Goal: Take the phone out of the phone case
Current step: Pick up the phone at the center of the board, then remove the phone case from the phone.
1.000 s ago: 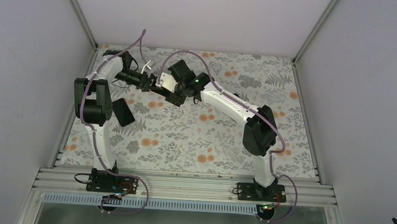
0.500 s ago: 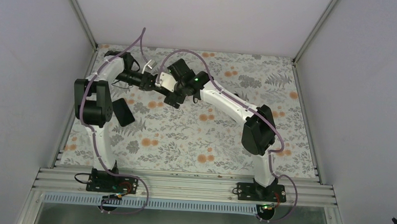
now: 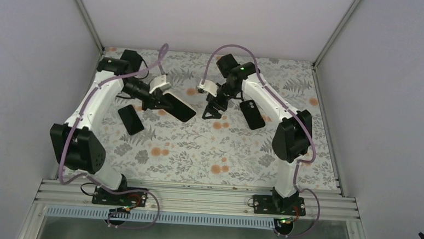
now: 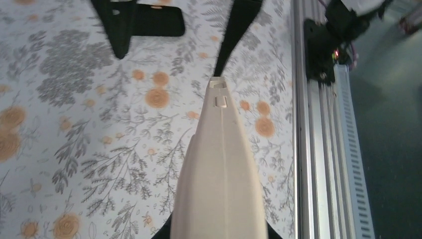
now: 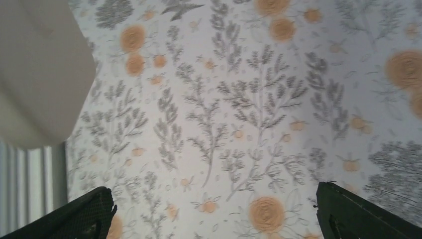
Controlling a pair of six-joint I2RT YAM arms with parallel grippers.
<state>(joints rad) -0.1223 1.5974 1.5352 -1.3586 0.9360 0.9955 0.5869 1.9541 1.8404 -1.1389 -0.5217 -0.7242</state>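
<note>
My left gripper (image 3: 164, 101) is shut on the phone (image 3: 180, 109), a flat slab with a black face, held tilted above the table's middle. The left wrist view shows the side edge of its cream case running away from the camera and hiding most of my fingers (image 4: 164, 233). Another black phone, camera side up, lies flat on the table beside the right arm and shows as a dark rectangle (image 4: 154, 21) in the left wrist view. Between the two phones, my right gripper (image 3: 213, 107) hangs open and empty over bare cloth (image 5: 214, 214).
Another black slab (image 3: 130, 119) lies on the floral cloth (image 3: 208, 152) below the left forearm. The metal rail (image 3: 195, 195) runs along the near edge. Grey walls (image 3: 30, 88) close in left, right and back.
The two grippers were together at the back left. They have pulled apart, with the left now shut on the phone and swung forward. The right has opened and moved right, uncovering the other black phone.
</note>
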